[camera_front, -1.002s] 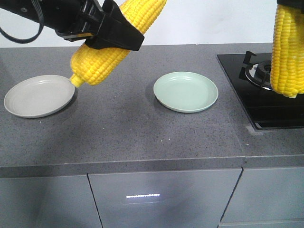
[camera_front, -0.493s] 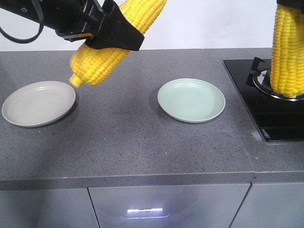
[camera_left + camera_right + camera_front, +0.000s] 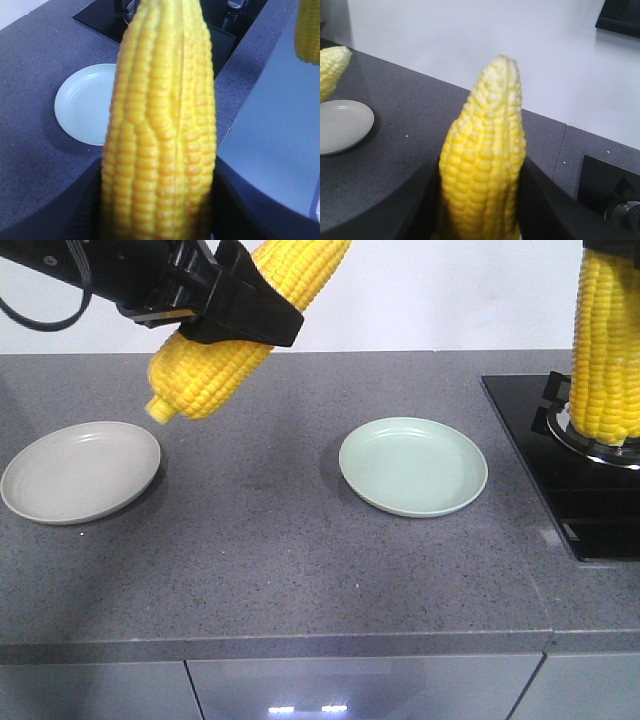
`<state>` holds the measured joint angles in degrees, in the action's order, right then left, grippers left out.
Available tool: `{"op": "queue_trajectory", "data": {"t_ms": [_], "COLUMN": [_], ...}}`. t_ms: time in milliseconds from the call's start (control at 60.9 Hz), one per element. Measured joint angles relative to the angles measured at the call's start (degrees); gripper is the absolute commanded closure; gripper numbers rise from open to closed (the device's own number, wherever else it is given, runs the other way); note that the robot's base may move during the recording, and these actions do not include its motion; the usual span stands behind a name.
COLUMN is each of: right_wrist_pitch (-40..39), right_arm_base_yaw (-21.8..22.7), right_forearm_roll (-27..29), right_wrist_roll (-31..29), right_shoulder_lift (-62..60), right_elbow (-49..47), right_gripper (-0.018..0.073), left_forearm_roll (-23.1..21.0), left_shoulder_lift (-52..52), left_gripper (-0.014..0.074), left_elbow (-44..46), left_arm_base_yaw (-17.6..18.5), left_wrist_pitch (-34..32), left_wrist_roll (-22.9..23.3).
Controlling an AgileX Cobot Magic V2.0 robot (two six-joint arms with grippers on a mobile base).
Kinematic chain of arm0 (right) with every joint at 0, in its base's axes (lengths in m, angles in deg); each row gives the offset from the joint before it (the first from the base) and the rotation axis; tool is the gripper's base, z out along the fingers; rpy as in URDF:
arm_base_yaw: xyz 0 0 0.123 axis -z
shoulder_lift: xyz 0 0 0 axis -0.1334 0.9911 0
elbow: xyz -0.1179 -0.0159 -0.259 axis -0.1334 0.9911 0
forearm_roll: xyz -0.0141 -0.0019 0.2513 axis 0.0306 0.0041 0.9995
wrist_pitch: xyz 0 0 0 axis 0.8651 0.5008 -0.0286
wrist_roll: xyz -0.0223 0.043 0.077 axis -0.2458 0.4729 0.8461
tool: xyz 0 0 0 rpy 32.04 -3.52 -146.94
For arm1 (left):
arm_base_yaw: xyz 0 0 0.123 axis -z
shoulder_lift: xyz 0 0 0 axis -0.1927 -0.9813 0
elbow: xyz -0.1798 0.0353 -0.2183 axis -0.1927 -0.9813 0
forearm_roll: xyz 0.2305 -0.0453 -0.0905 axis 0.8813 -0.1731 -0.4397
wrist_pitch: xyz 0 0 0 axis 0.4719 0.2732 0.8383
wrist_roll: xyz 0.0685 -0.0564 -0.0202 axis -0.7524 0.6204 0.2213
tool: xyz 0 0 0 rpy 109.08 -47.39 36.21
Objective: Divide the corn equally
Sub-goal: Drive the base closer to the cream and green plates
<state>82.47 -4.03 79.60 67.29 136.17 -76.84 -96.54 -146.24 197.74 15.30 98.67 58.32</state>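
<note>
As I watch from the front, left gripper (image 3: 235, 315): black jaws clamped round the middle of the left corn cob (image 3: 212, 365), which is held in the air.
Left corn cob: tilted with its narrow end down, above the grey countertop (image 3: 260, 570) and near the right edge of the grey plate (image 3: 80, 472). It touches neither.
Right corn cob (image 3: 605, 350): upright at the frame's right edge, hanging over the gas burner (image 3: 600, 448) on the black hob (image 3: 590, 505) and hiding part of the burner.
Green plate (image 3: 412, 466): on the countertop between the grey plate and the hob.
Left wrist view: the left corn cob fills the middle and blocks much of the counter. Dark fingers (image 3: 80, 212) press on either side of it. I see the green plate to its left and the hob beyond.
Right wrist view: the right gripper (image 3: 481, 202) is closed on the right corn cob, whose tip points up. The grey plate and the other cob's end sit at far left, and the hob's corner is at lower right.
</note>
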Motion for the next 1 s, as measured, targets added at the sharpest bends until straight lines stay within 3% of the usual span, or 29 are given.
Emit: {"op": "queue_trajectory", "data": {"t_ms": [1002], "right_wrist_pitch": [0.0], "right_arm_base_yaw": [0.0], "right_forearm_roll": [0.0], "right_wrist_roll": [0.0], "right_shoulder_lift": [0.0], "right_elbow": [0.0], "right_gripper": [0.0564], "left_forearm_roll": [0.0], "left_shoulder_lift": [0.0], "left_gripper": [0.0602], "left_elbow": [0.0], "left_arm_base_yaw": [0.0], "left_wrist_pitch": [0.0], "left_wrist_roll": [0.0]}}
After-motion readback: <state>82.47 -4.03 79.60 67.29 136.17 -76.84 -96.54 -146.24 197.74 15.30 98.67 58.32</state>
